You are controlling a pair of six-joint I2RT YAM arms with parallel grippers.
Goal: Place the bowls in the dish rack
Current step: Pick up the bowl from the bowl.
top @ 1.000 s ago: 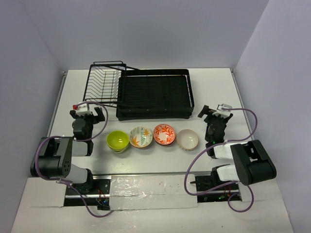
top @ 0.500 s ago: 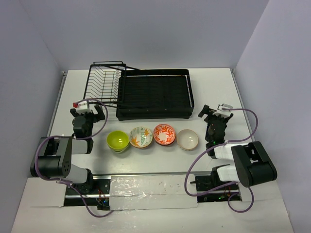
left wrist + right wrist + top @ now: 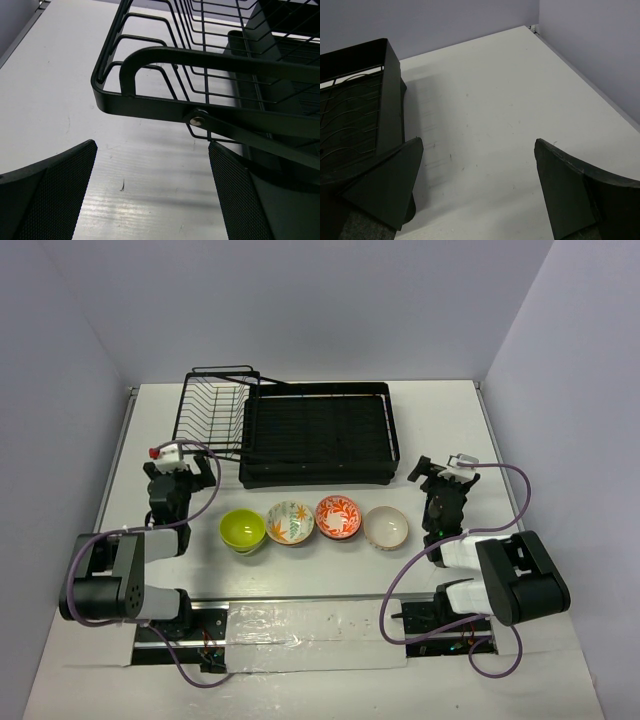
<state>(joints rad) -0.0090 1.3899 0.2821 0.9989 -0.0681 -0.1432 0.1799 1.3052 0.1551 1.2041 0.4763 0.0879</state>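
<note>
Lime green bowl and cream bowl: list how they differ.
The lime green bowl is vivid green; the cream bowl is pale. The lime green bowl ends the row on the left, the cream bowl on the right. Both sit upright outside the dish rack.

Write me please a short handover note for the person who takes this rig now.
Left gripper: open, empty, by the wire basket of the dish rack.
Right gripper: open, empty, near the rack's right front corner.
Bowls in a row before the rack: lime green, leaf-patterned, red-orange, cream.
Done: nothing loaded.
To do: all four bowls.
</note>
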